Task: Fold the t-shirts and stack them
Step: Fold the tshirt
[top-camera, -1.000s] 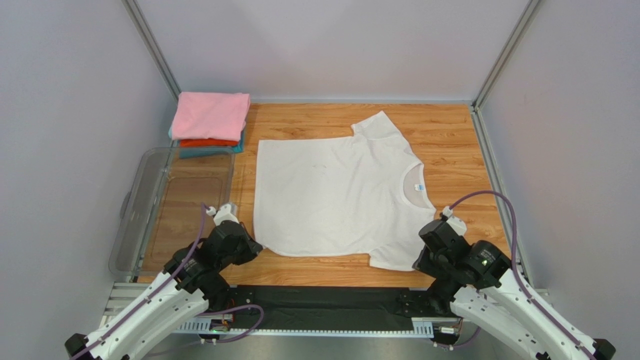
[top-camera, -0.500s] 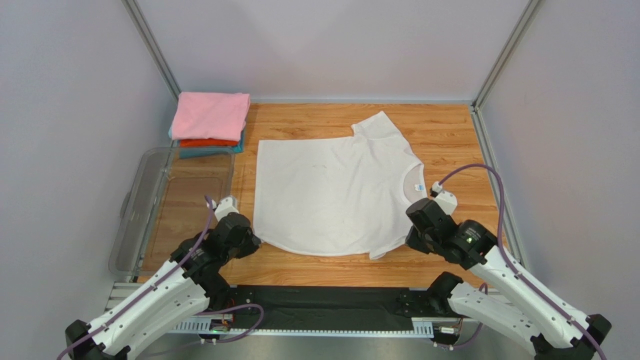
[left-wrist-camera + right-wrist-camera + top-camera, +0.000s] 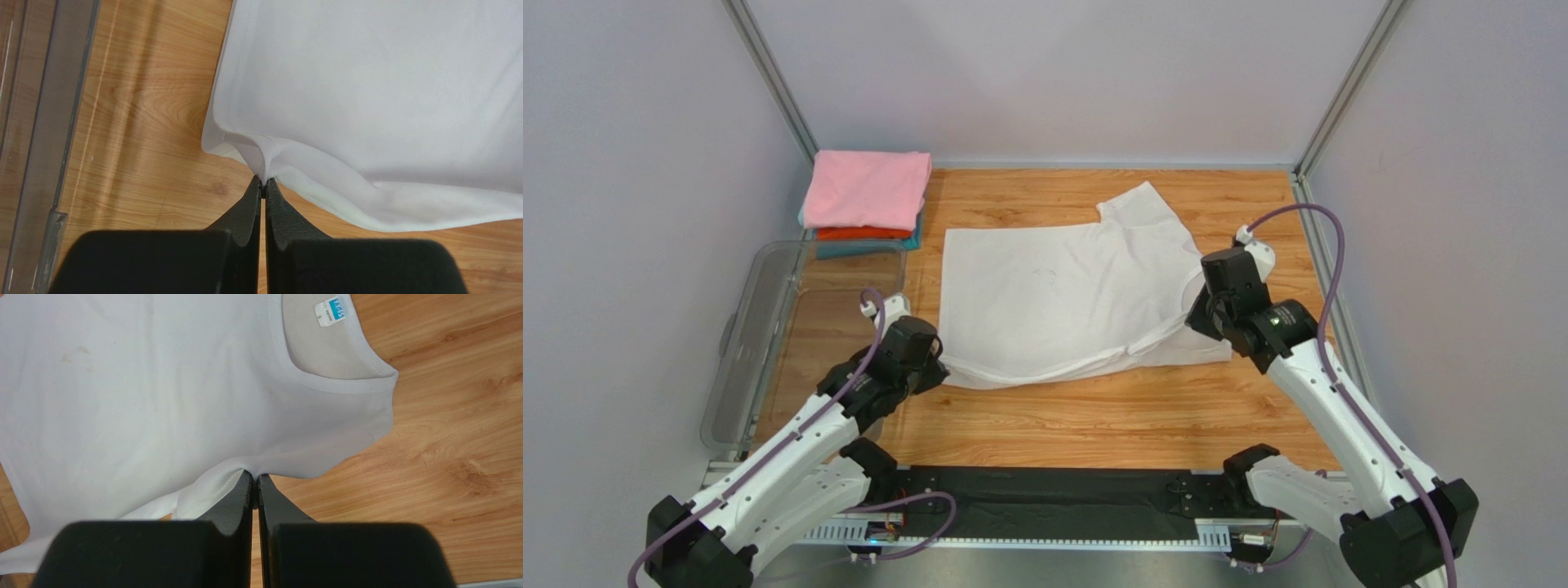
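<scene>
The white t-shirt (image 3: 1063, 288) lies spread on the wooden table, its near edge lifted. My left gripper (image 3: 934, 368) is shut on the shirt's near left corner (image 3: 263, 160). My right gripper (image 3: 1195, 321) is shut on the shirt's near right part (image 3: 245, 468), below the collar with the light-blue neck label (image 3: 333, 307). A stack of folded tees sits at the back left: pink (image 3: 867, 188) on top, orange-red (image 3: 863, 233) under it, teal (image 3: 860, 249) at the bottom.
A clear plastic bin (image 3: 756, 355) lies along the table's left side, its wall also in the left wrist view (image 3: 55, 110). Metal frame posts stand at the back corners. Bare wood (image 3: 1100, 417) lies between the shirt and the arm bases.
Both grippers have moved away from the bases with the shirt's near edge held, the right one much farther. The near part of the shirt is now held up off the table.
</scene>
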`<state>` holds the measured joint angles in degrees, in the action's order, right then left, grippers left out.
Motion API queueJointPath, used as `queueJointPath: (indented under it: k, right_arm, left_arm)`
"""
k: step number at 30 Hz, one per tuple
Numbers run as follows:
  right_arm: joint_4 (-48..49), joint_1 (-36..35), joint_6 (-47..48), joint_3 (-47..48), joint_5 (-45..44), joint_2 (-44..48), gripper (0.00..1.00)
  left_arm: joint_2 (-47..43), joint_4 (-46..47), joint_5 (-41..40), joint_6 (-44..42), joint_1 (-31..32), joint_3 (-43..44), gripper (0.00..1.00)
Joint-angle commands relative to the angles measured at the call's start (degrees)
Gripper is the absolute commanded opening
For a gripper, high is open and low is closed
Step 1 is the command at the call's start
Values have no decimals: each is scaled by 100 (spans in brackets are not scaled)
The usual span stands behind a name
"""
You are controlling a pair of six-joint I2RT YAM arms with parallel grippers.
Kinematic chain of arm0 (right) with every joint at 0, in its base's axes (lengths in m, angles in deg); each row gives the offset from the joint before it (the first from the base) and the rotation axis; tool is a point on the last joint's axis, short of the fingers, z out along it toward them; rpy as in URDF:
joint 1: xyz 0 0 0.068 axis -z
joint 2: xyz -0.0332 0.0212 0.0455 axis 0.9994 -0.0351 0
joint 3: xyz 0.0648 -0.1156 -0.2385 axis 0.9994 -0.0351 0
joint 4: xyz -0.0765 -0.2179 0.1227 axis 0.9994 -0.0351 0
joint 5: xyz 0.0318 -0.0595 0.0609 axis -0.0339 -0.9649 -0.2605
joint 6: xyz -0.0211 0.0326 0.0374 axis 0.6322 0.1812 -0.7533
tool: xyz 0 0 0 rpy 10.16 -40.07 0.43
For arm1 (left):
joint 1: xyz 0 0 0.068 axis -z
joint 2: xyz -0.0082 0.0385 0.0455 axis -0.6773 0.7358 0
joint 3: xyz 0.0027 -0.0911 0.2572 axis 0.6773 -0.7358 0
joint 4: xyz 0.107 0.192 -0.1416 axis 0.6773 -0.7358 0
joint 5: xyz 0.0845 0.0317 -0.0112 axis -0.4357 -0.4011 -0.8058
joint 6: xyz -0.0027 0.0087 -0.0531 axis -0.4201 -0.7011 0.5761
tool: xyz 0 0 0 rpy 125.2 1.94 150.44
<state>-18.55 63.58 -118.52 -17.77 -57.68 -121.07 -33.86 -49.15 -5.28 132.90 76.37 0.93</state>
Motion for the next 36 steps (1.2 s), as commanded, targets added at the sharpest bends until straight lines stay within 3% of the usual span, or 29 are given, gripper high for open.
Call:
queueJointPath:
  k: [1, 16, 36]
  right_arm:
    - [708, 269, 555, 438, 594, -416, 0]
    - [1112, 981, 1048, 1423, 1122, -2131, 0]
    - [1534, 1447, 1514, 2486, 1808, -4319, 0]
  left_arm:
    - [149, 337, -147, -332, -191, 397, 0]
    - [1668, 1145, 503, -912, -1281, 933, 0]
    - [3155, 1629, 336, -1132, -1528, 1381, 0]
